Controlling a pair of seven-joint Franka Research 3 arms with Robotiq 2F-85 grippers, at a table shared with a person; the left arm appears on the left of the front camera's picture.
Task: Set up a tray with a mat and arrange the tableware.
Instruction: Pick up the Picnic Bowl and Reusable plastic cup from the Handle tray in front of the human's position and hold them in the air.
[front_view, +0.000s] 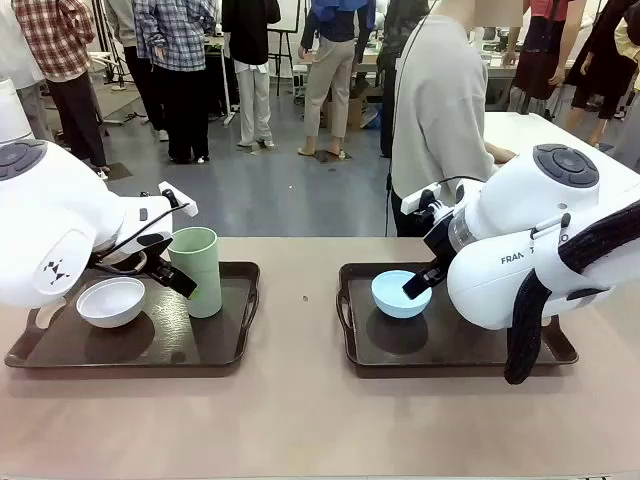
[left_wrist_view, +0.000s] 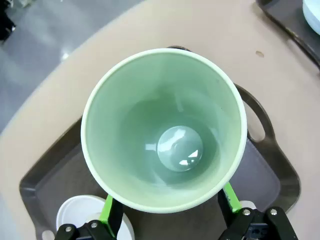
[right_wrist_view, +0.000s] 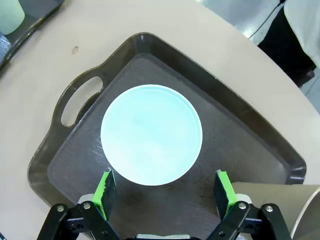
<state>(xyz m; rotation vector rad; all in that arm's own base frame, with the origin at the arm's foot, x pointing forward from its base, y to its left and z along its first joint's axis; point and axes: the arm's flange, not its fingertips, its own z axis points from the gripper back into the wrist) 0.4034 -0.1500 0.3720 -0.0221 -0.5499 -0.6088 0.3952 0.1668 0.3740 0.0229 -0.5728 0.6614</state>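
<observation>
Busy room beyond a tan counter (front_view: 300, 430).
A grey floor (front_view: 290, 190) stretches back under even light. A group of people (front_view: 180, 60) stands at the far end, one person (front_view: 440, 110) stands at the counter's far edge, and a white table (front_view: 540, 130) sits behind to the right.
</observation>
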